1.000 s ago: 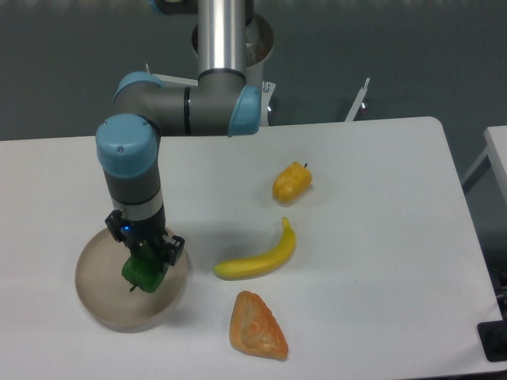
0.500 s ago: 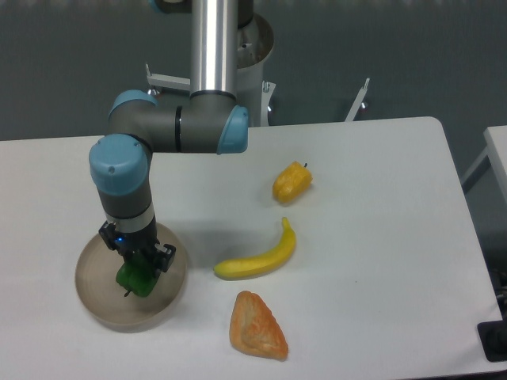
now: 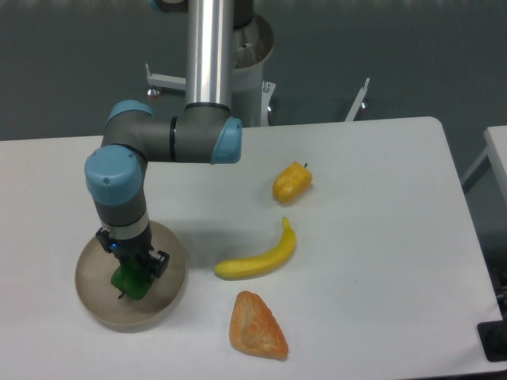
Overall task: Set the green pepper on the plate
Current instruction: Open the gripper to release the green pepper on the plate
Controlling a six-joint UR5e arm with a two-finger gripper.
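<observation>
Green pepper (image 3: 129, 281): lower left of the frame, inside the plate's outline, near its centre; whether it touches the plate surface cannot be told.
Plate (image 3: 99, 305): round, beige-tan, low rim, on the desk at lower left.
Tool (image 3: 133, 273): pointing down over the plate, fingers closed against the green pepper's upper part, gripping it.
Arm (image 3: 125, 190): grey with blue joint caps, descending from the upper centre of the frame to the tool.
Banana (image 3: 260, 257): centre of the frame, right of the plate, apart from it.
Yellow-orange pepper (image 3: 291, 182): above the banana, right of centre.
Orange wedge-shaped item (image 3: 257, 326): below the banana, bottom centre.
Desk (image 3: 380, 237): white, carries all items.
</observation>
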